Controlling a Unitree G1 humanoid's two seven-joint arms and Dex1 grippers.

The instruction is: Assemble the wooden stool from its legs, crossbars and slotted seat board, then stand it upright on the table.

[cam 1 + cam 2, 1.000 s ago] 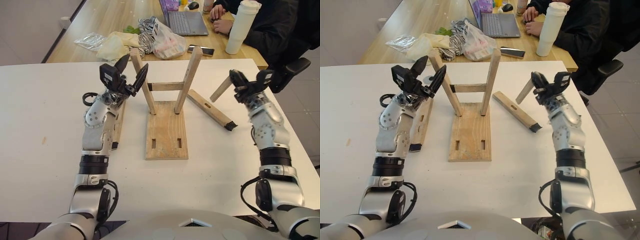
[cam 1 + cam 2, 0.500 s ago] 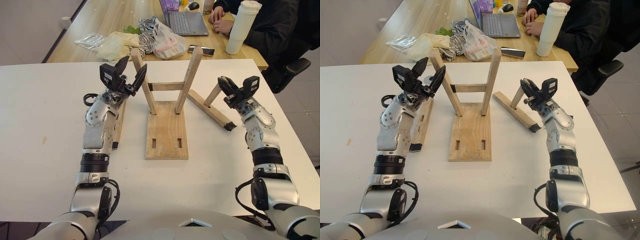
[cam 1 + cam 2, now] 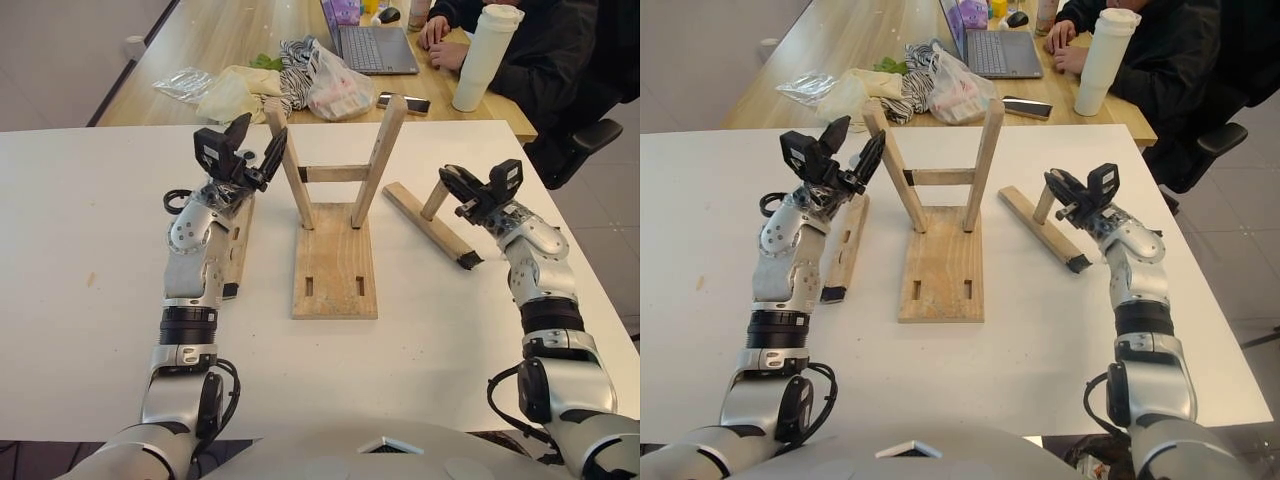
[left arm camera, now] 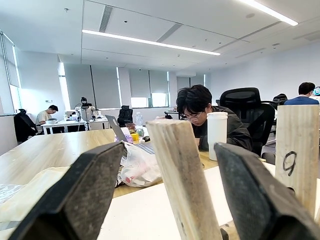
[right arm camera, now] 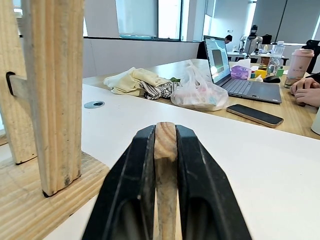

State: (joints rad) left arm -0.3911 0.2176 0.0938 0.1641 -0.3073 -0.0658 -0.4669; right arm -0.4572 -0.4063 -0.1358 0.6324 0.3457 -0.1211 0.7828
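Pale wood nearest us: what is it?

That is the flat, rectangular pale-wood seat board (image 3: 334, 270), lying on the white table (image 3: 80, 330). Two small rectangular empty slots (image 3: 308, 287) sit side by side at its near end.

What goes into them?

By my judgement, the long square-section wooden loose leg (image 3: 428, 224) lying to the right of the board. Its long axis runs diagonally, with the black-capped foot nearest and the other end pointing far-left toward the board. A short wooden stub crossbar (image 3: 434, 203) rises from it, and the right gripper (image 5: 165, 132) is clamped tight on that stub.

So which way must it travel?

Toward the robot's left and a little nearer. The slots lie that way from the claw, with bare table between. The right arm is the nearer one to this piece. I think the piece would need tipping up on end first.

And the left side?

A second lying wooden leg (image 3: 240, 245) rests just beside the board's left edge, partly under the left forearm, with its long axis running near to far. Farther out, the left gripper (image 3: 262, 130) is spread wide at the top of the left one of the two upright wooden legs (image 3: 296, 180). Whether it touches, I cannot tell.

Counts?

Four legs: two lying, two standing at the board's far end. Two crossbars: the stub, and the horizontal wooden crossbar (image 3: 333, 173) joining the uprights. One board, two free slots.
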